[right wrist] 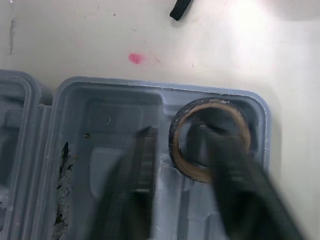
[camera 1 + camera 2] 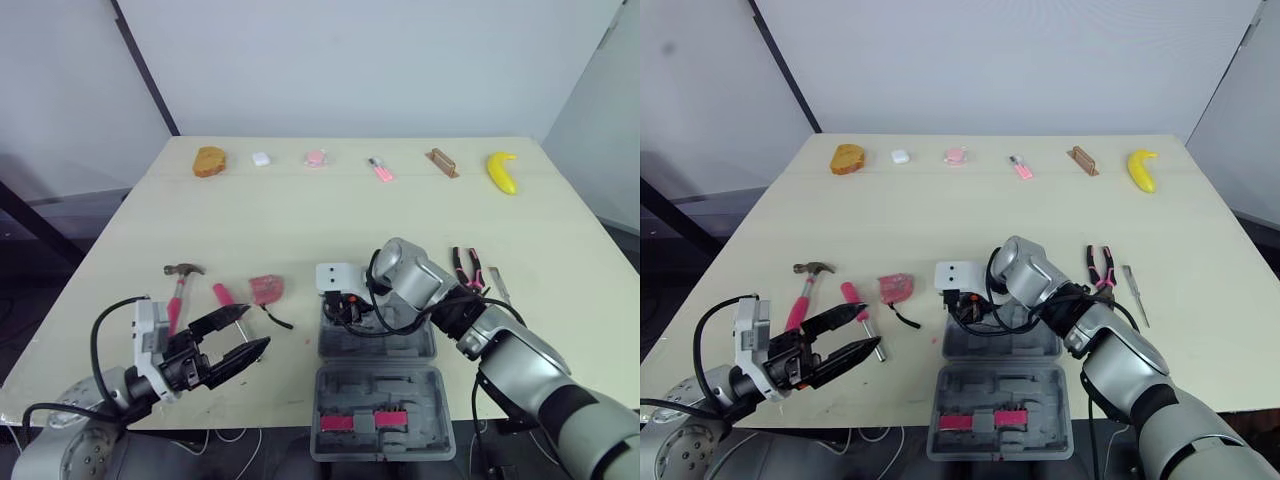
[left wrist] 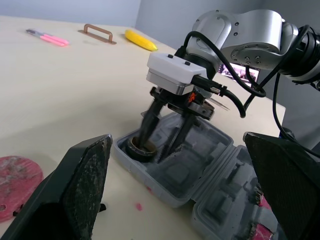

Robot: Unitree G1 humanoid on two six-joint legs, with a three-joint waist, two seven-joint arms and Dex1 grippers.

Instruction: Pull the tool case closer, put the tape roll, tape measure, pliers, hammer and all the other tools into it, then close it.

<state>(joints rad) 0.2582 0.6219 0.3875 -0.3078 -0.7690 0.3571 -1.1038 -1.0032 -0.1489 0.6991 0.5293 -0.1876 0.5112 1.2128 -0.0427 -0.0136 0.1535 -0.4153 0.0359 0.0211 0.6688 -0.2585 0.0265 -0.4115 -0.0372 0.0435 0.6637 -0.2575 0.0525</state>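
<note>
Right hand [image 3: 154, 149]: fingers spread, nothing clamped, tips down in the far-left corner pocket of the tool case [image 2: 405, 346]. One finger stands inside the hole of the tape roll [image 1: 207, 104], the other in the neighbouring pocket. The roll lies flat in its pocket. The case lies open on the near tabletop [image 2: 300, 220], both halves flat.

Left hand [image 2: 255, 327]: open and empty, at the front-left edge. Just beyond it are the hammer [image 2: 178, 295] and the pink tape measure [image 2: 266, 288]. The pliers [image 2: 468, 268] are right of the case.
</note>
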